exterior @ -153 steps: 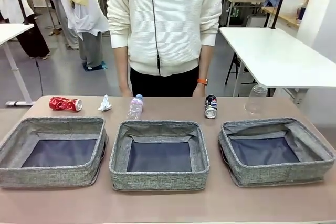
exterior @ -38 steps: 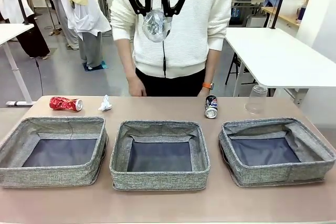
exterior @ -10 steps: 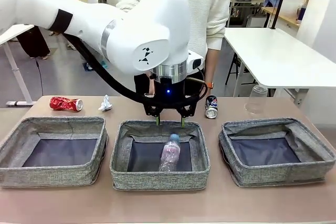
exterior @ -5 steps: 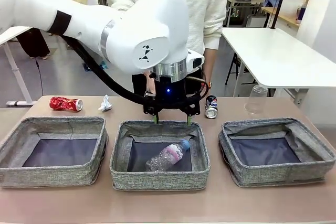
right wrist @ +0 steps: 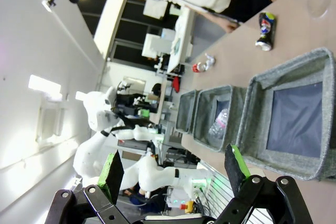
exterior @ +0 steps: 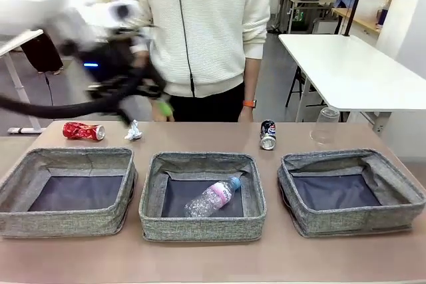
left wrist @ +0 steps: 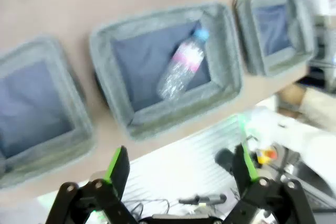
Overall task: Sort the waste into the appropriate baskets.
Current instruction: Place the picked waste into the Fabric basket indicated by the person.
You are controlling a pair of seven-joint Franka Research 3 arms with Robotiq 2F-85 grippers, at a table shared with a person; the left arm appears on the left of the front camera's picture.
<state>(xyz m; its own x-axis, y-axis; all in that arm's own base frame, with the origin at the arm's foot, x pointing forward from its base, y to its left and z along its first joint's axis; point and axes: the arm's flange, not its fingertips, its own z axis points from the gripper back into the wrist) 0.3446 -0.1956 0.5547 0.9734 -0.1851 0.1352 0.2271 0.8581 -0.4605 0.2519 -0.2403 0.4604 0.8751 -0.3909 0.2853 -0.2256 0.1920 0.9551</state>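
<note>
Left gripper (left wrist: 182,153) stood wide and empty above the worktop (exterior: 213,257)
Bottle (exterior: 214,197) lay sideways in the middle basket (exterior: 200,225), likely the plastics bin; red can (exterior: 83,131), paper (exterior: 133,131), dark can (exterior: 267,135) and cup (exterior: 325,126) lined the far edge, unsorted

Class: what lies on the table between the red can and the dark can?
In the front view, crumpled white paper lies near the red can; from there to the dark can the table is bare.
</note>
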